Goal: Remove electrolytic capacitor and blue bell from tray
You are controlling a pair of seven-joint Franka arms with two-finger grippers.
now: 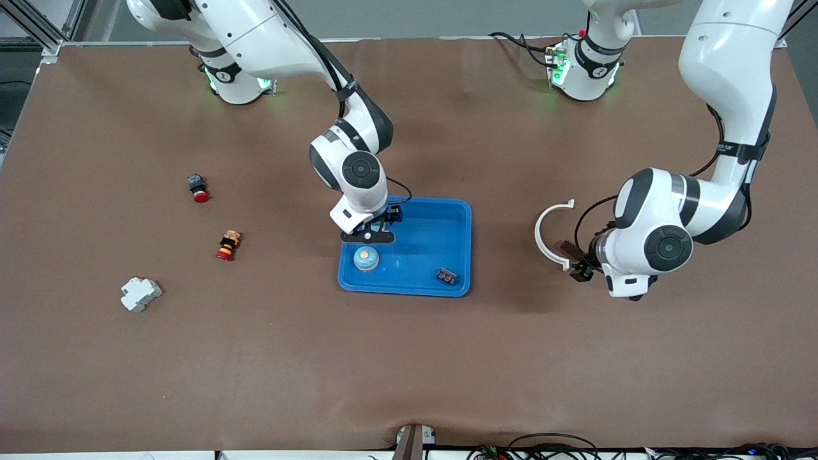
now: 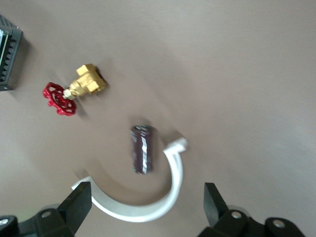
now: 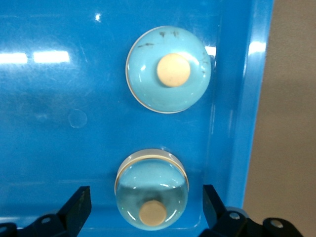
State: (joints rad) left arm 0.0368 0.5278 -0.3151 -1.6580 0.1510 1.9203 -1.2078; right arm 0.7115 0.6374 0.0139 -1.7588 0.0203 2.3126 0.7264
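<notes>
A light-blue bell (image 1: 365, 257) with a tan button sits in the blue tray (image 1: 441, 230), in the corner toward the right arm's end. My right gripper (image 1: 369, 235) hangs open over the tray just above the bell. In the right wrist view the bell (image 3: 169, 69) lies clear of the open gripper (image 3: 145, 212), and a second light-blue bell shows between the fingers. The dark capacitor (image 2: 141, 149) lies on the table inside a white C-shaped clamp (image 2: 163, 197). My left gripper (image 2: 145, 207) is open and empty above the clamp, also seen in the front view (image 1: 578, 268).
A small dark block (image 1: 446, 276) lies in the tray's nearer corner. A brass valve with a red handwheel (image 2: 74, 91) and a dark box (image 2: 7, 59) lie near the capacitor. A red push button (image 1: 198, 187), a red-and-black part (image 1: 228, 245) and a white breaker (image 1: 140, 293) lie toward the right arm's end.
</notes>
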